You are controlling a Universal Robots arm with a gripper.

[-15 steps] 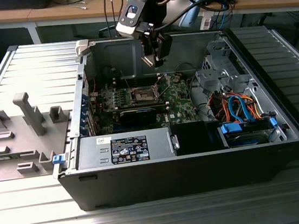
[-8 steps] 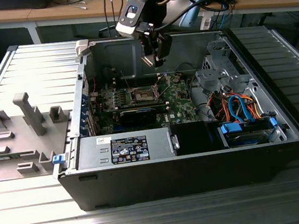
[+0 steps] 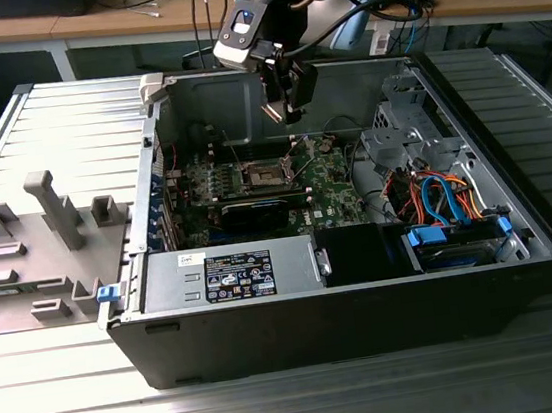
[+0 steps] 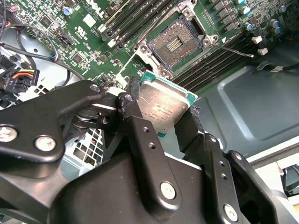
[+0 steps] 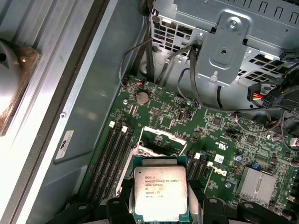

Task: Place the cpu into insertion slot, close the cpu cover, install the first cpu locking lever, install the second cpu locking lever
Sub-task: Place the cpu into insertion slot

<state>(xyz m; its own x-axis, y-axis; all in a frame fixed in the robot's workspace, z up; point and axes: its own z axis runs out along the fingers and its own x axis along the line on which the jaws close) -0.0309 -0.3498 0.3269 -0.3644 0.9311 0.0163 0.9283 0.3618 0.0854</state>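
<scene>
I see clear room above the dark square silver-rimmed insertion slot (image 4: 174, 44); near it, a silver metal drive cage (image 5: 224, 46) and grey cables (image 5: 122, 70) obstruct.

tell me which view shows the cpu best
The first wrist view: the cpu faces that camera flat on, its whole metal top clear, gripped at two sides by the claw. The second wrist view shows it tilted, one edge behind a finger. In the exterior view it is a small pale glint at the claw's tip.
</scene>
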